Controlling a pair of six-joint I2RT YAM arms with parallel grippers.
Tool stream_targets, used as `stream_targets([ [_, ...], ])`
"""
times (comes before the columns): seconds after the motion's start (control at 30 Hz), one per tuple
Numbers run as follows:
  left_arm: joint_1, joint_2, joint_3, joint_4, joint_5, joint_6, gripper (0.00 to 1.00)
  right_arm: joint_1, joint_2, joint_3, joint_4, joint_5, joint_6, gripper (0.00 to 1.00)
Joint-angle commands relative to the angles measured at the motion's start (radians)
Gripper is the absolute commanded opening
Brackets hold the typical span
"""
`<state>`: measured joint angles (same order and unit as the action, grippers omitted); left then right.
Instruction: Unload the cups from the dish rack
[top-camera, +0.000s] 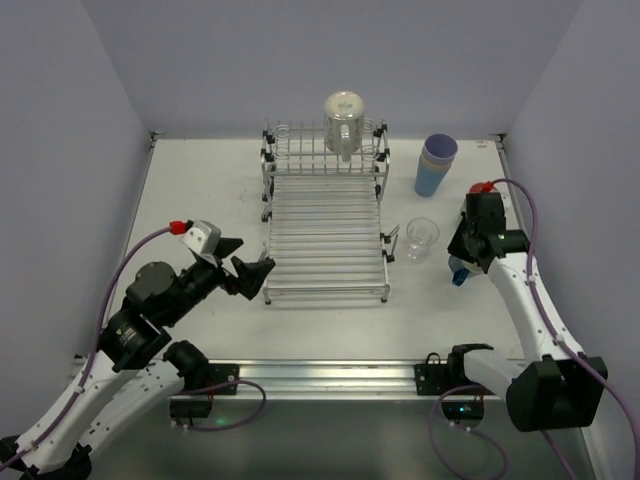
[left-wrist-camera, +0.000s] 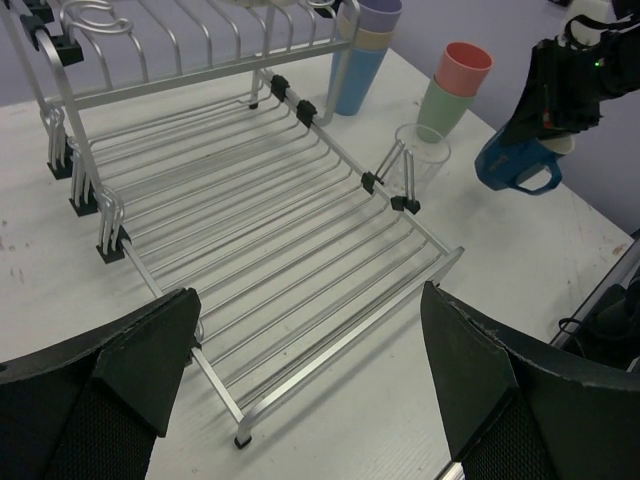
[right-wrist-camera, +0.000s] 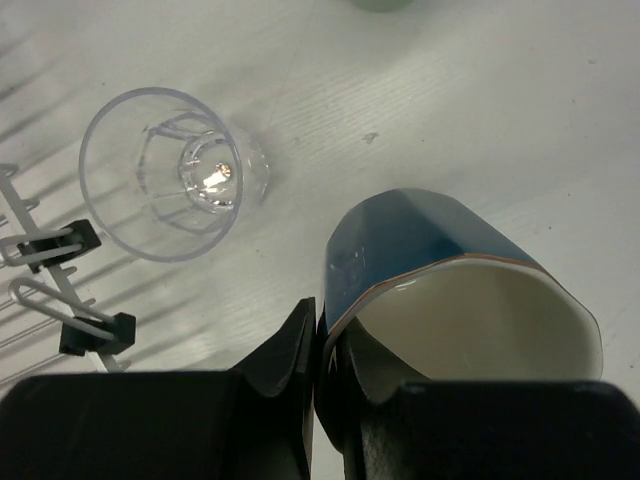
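The left fingers (left-wrist-camera: 140, 370) are spread wide with nothing between them, hovering high at the near left corner of the dish rack (left-wrist-camera: 280, 230), which fills the gap between the pads in the left wrist view. The right fingers (right-wrist-camera: 290, 370) are drawn close together and pinch the rim wall of the dark-blue mug (right-wrist-camera: 420, 250), one finger outside and one inside its pale interior. The mug is to the right of the rack, over the worktop (top-camera: 200, 190). It is tilted, and I cannot tell whether it touches the surface.

The clear tumbler (right-wrist-camera: 165, 170) stands upright on the worktop just beside the rack's right rail, next to a small wire hook, between the rack and the mug. Farther back on the right is a stack of tumblers (top-camera: 436, 165) with lavender on top, tan under it and light blue at the bottom. Near it, in the left wrist view, a pink tumbler (left-wrist-camera: 465, 65) is nested in a green tumbler (left-wrist-camera: 440, 108). A clear glass mug (top-camera: 343, 120) sits among the upright wire loops on the raised tier at the rack's far end.
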<state>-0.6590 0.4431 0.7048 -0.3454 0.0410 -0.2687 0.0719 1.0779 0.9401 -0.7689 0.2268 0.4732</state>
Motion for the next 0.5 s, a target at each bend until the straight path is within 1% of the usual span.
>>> stream_targets([
  [0.0, -0.024, -0.007, -0.002, -0.007, -0.021, 0.023, 1.00, -0.026, 0.074, 0.031, 0.195, -0.046, -0.067, 0.00],
  [0.03, -0.027, -0.006, -0.004, -0.009, -0.023, 0.023, 1.00, -0.037, 0.132, 0.035, 0.204, -0.047, -0.076, 0.00],
  [0.17, -0.031, -0.001, -0.004, -0.012, -0.029, 0.020, 1.00, -0.047, 0.223, 0.040, 0.247, -0.060, -0.096, 0.00],
  [0.37, -0.030, 0.020, -0.002, -0.014, -0.035, 0.020, 1.00, -0.057, 0.303, 0.020, 0.278, -0.061, -0.105, 0.00],
  [0.43, -0.028, 0.029, -0.002, -0.015, -0.035, 0.020, 1.00, -0.058, 0.307, 0.011, 0.278, -0.061, -0.105, 0.00],
  [0.47, -0.027, 0.038, -0.002, -0.014, -0.035, 0.020, 1.00, -0.058, 0.309, 0.011, 0.278, -0.064, -0.104, 0.03],
])
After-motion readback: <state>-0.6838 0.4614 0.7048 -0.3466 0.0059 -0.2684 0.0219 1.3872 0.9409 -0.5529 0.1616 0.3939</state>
